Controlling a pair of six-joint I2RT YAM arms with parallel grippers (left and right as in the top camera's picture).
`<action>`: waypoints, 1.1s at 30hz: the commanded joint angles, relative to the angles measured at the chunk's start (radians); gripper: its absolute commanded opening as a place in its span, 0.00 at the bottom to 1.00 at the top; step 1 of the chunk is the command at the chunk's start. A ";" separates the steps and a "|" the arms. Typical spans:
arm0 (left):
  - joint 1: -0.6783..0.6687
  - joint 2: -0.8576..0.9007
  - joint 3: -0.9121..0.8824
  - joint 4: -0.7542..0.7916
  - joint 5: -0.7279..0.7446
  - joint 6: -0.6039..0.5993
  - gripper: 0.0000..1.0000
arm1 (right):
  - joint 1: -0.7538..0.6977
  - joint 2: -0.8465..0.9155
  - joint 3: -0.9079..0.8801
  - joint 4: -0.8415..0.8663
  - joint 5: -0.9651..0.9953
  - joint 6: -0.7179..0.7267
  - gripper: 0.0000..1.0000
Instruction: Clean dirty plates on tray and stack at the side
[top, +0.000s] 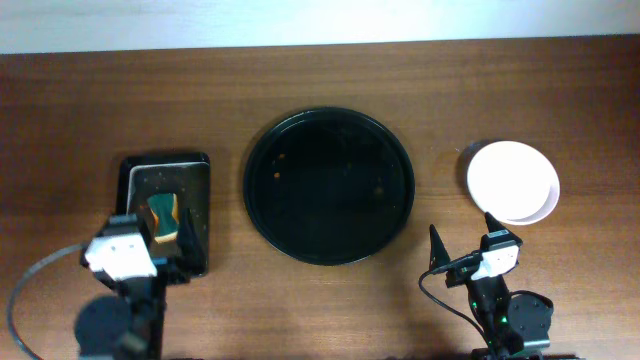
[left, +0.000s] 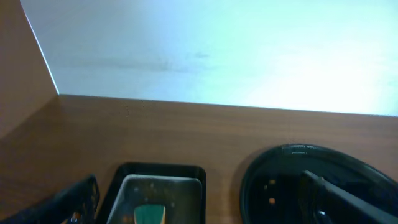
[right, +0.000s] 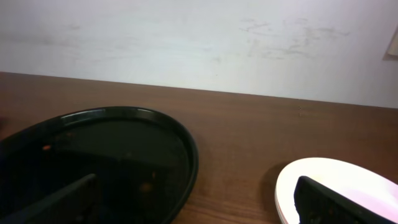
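Note:
The round black tray (top: 329, 185) lies mid-table with no plates on it, only a few small orange specks. White plates (top: 512, 182) sit stacked on the table to its right, also in the right wrist view (right: 339, 186); no smear shows on the top one. The tray also shows in the right wrist view (right: 99, 165) and the left wrist view (left: 292, 183). My right gripper (top: 463, 240) is open and empty, just in front of the stack. My left gripper (top: 140, 250) is open and empty, at the near end of the sponge tray.
A rectangular black tray (top: 168, 210) at the left holds a green and yellow sponge (top: 163, 216), seen also in the left wrist view (left: 149, 214). A white wall (right: 199, 43) runs along the table's far edge.

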 joint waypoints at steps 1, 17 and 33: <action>-0.003 -0.179 -0.181 0.063 0.023 0.008 1.00 | -0.004 -0.009 -0.009 0.000 0.002 0.008 0.99; -0.005 -0.336 -0.626 0.386 0.031 0.008 1.00 | -0.004 -0.009 -0.009 0.000 0.002 0.008 0.99; -0.005 -0.336 -0.626 0.385 0.031 0.008 0.99 | -0.004 -0.009 -0.009 0.000 0.002 0.008 0.99</action>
